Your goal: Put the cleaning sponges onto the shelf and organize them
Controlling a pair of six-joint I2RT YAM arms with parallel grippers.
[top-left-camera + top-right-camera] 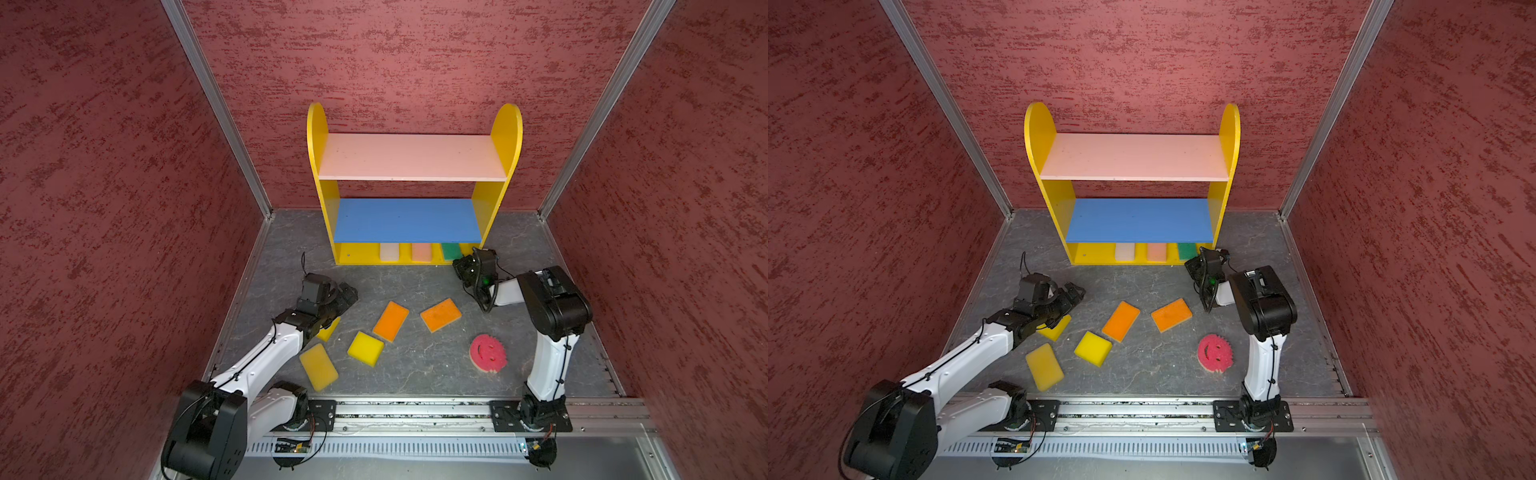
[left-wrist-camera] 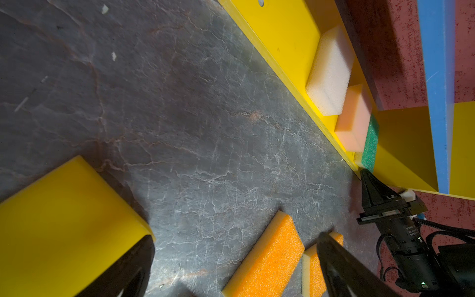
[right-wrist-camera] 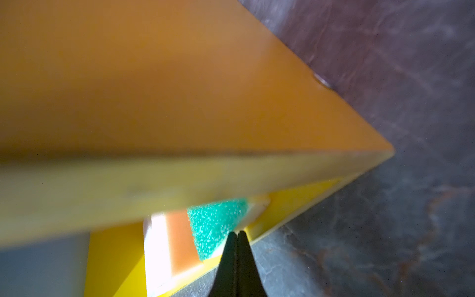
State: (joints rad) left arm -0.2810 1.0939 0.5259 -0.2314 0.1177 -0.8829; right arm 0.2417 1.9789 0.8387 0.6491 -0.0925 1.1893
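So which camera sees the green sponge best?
The right wrist view: the green sponge sits close up, its speckled top clear. The left wrist view shows only a thin strip beside the peach sponge; both top views show it small, partly under the blue board.

Nine sponges: three yellow sponges (image 1: pixel 318 366) (image 1: pixel 365 348) (image 1: pixel 330 329), two orange sponges (image 1: pixel 390 321) (image 1: pixel 440 315), one pink sponge (image 1: pixel 488 353), one cream sponge (image 1: pixel 389 252), one peach sponge (image 1: pixel 421 252), one green sponge (image 1: pixel 451 251). One shelf (image 1: pixel 507 137).

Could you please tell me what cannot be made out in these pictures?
One yellow sponge: mostly under the left arm, both top views.
Green sponge: back end hidden by the blue board, top views.
Side panel: blurred, filling the right wrist view.
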